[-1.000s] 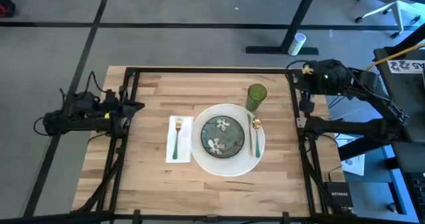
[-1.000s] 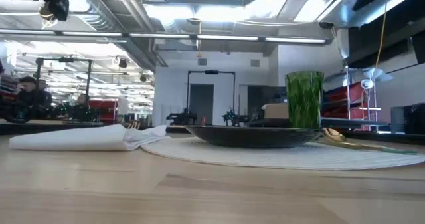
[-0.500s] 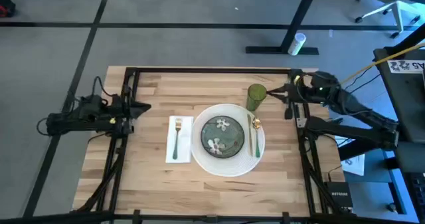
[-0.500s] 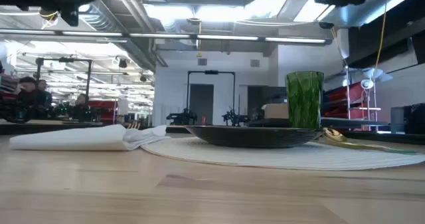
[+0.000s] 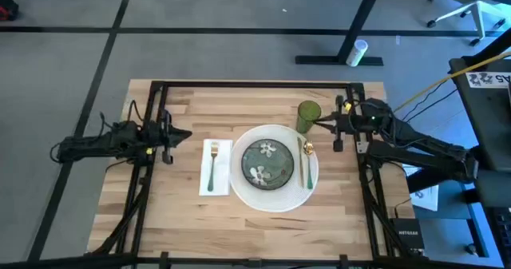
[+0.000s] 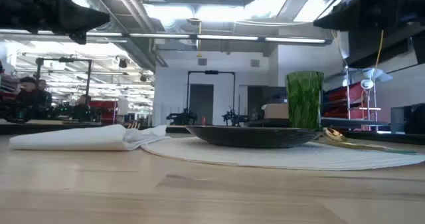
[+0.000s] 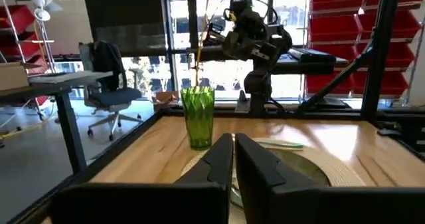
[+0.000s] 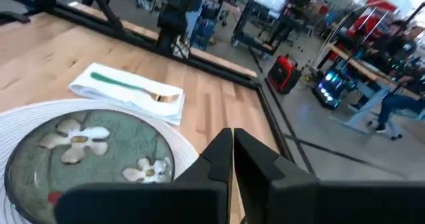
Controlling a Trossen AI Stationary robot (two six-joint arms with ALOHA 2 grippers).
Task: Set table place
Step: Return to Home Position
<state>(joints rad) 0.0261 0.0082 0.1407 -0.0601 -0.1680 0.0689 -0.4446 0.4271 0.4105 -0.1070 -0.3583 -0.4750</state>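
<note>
**Both tools closed and empty over a laid place**

Left tool [image 5: 185,133] closed on nothing, two dark blunt fingers [image 7: 216,159] drawn together to a thin slit, held level above the left edge of the table [image 5: 239,101] and aimed across it. Right tool [image 5: 322,124] likewise closed and empty, dark fingers [image 8: 216,159] nearly meeting, raised over the right side and pointing at the cup [image 5: 308,116]. Just beside the cup from above, yet well over its rim from table height.

Cup upright on bare wood at the far right rim of the placemat [image 5: 313,181]: tall, ribbed, translucent green. Placemat round, white, woven in fine rings, near the middle of the table. On it, a smaller round plate [image 5: 267,165], shallow, dark green glaze with white flowers. Between plate and the mat's right rim, a knife and a gold-coloured spoon with green handle lying lengthwise. Just beside the mat's left rim, a white napkin [image 5: 204,173], soft cloth folded to a rectangle, carrying a fork [image 5: 213,167] with green handle and gold head. Table of pale butcher-block planks inside a black metal frame.

Against a second ago: left tool farther in from the frame, over the wood. Right arm unfolded from a tucked pose beyond the right edge, now stretched toward the cup. Mat, plate, napkin, cutlery and cup unmoved.
</note>
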